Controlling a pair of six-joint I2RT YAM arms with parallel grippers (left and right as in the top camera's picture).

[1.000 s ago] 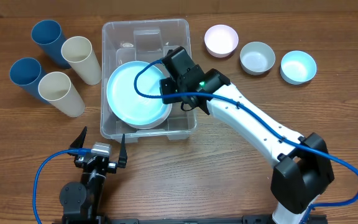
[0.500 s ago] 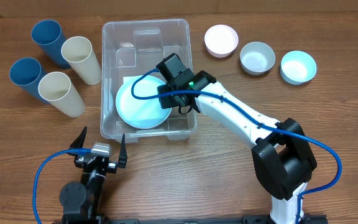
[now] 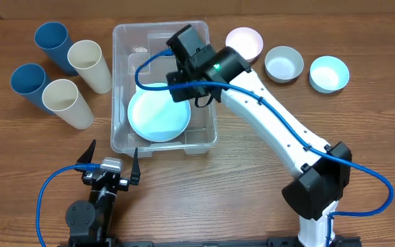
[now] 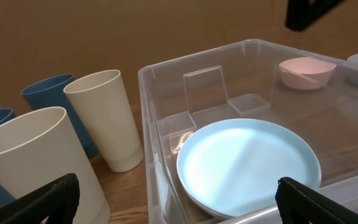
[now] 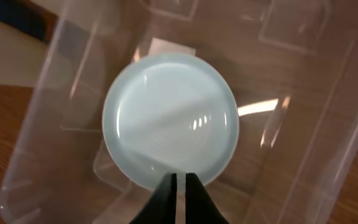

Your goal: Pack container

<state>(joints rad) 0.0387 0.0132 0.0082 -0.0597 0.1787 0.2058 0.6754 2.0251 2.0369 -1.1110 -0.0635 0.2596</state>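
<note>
The container (image 3: 123,134) is a large clear bin at the table's middle. A light blue plate (image 3: 158,116) lies flat on its base, toward the near end. My right gripper (image 3: 187,88) hovers above the bin over the plate's far right rim, fingers closed together and holding nothing. In the right wrist view the fingertips (image 5: 179,177) sit over the plate (image 5: 169,118), inside the container's walls (image 5: 328,124). My left gripper (image 3: 110,159) rests open and empty in front of the bin. Its view (image 4: 179,211) shows the container (image 4: 145,71) and the plate (image 4: 247,165).
Two blue cups (image 3: 52,42) (image 3: 29,82) and two white cups (image 3: 91,63) (image 3: 67,101) stand left of the bin. A pink bowl (image 3: 244,44), a white bowl (image 3: 284,63) and a light blue bowl (image 3: 329,73) sit at the back right.
The plate went from tilted in my right gripper to lying flat in the bin. My right gripper let go of it, rose and moved toward the far side.
</note>
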